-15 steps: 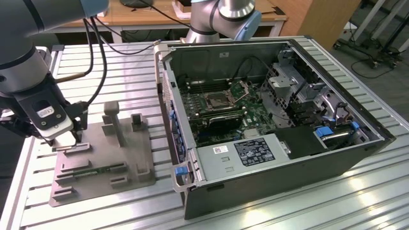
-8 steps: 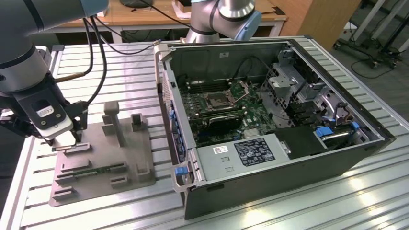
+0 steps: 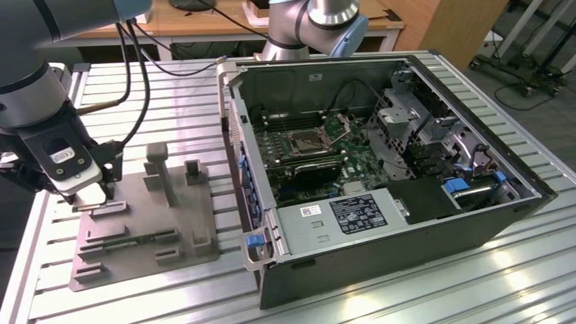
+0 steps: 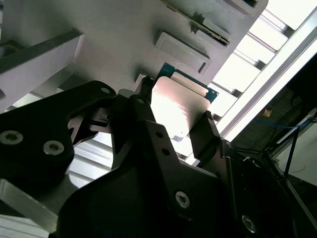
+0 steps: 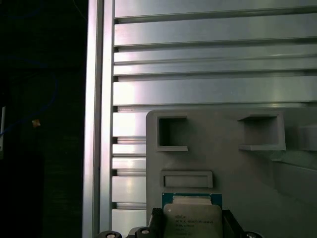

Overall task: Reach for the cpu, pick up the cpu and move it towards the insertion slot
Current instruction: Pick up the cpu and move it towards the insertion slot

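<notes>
My fingers [image 4: 202,135] pinch the cpu [image 4: 179,106] by opposite edges above the grey tray [image 4: 124,39], the insertion slot [image 3: 306,142] lying well off toward the exterior view's right.

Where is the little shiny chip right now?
In both wrist views the cpu is gripped by the tool, above the grey tray at the exterior view's left.
</notes>
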Available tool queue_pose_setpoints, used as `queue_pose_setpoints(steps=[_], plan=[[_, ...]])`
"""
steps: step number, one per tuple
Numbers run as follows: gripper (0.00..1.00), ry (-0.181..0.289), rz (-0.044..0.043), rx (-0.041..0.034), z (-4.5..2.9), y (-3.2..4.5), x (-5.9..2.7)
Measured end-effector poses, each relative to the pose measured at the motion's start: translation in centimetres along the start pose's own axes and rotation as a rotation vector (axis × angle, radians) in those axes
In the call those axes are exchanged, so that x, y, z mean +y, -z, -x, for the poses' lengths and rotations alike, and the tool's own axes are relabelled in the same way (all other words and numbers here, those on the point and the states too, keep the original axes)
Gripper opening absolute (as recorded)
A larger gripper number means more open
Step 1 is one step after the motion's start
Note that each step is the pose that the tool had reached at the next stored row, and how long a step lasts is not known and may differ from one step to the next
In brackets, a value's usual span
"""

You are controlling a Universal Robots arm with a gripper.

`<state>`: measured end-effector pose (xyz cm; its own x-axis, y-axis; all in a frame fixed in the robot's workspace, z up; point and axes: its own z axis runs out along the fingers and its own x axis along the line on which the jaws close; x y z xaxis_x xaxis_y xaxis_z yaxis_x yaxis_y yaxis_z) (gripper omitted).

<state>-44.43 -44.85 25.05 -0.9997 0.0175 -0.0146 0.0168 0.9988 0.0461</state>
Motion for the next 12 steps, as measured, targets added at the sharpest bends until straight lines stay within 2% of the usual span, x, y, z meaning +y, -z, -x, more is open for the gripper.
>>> queue_pose_setpoints(steps=[12], plan=[[0.54, 0.0, -0.0001, 0.0002, 0.01, 0.51, 0.02]])
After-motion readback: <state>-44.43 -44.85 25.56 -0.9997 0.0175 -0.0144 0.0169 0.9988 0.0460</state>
